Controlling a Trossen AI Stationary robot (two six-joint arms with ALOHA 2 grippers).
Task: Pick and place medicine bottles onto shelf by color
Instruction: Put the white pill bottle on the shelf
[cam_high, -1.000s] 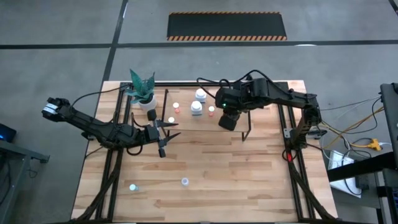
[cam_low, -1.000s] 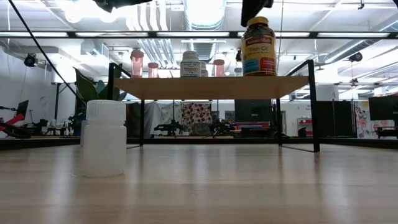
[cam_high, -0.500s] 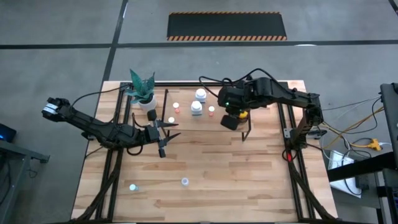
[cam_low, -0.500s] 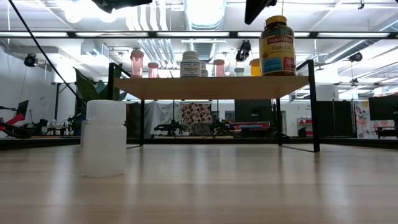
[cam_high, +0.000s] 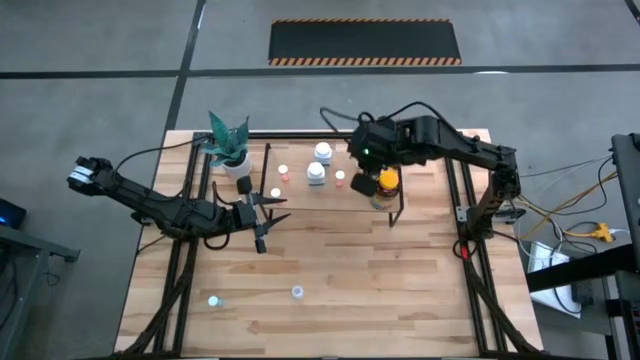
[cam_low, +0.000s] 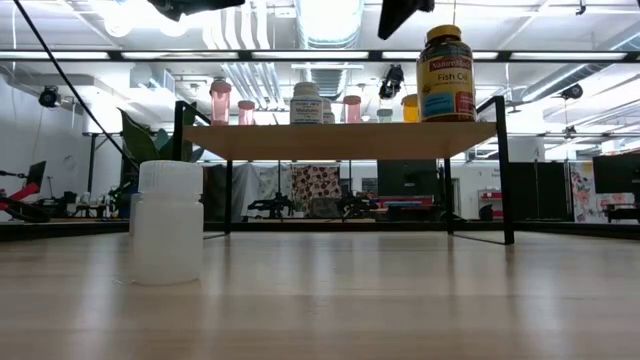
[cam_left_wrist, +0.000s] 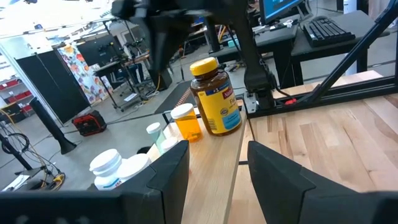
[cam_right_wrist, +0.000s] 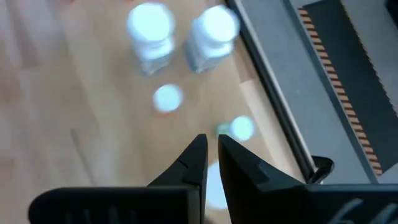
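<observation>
The large amber bottle with a yellow cap (cam_high: 388, 181) (cam_low: 447, 74) (cam_left_wrist: 215, 96) stands upright on its base near the right end of the shelf (cam_high: 330, 197) (cam_low: 340, 138). A small orange bottle (cam_left_wrist: 186, 122) stands beside it. Pink and white bottles (cam_high: 318, 163) (cam_right_wrist: 149, 26) stand farther left on the board. My right gripper (cam_high: 366, 166) (cam_low: 402, 16) (cam_right_wrist: 211, 144) hovers shut above the shelf, just left of the amber bottle and apart from it. My left gripper (cam_high: 267, 213) (cam_left_wrist: 217, 149) waits open, level, at the shelf's left end.
Two small bottles (cam_high: 213, 300) (cam_high: 297, 291) stand on the table near its near edge; one shows large and white in the low view (cam_low: 168, 220). A potted green plant (cam_high: 230, 145) stands at the far left corner. Bare wood lies between the shelf and the near edge.
The amber bottle has slid along the shelf toward the table's right while staying upright, and now stands uncovered. My right gripper, which was over it a second ago, has drawn back toward the far edge.
</observation>
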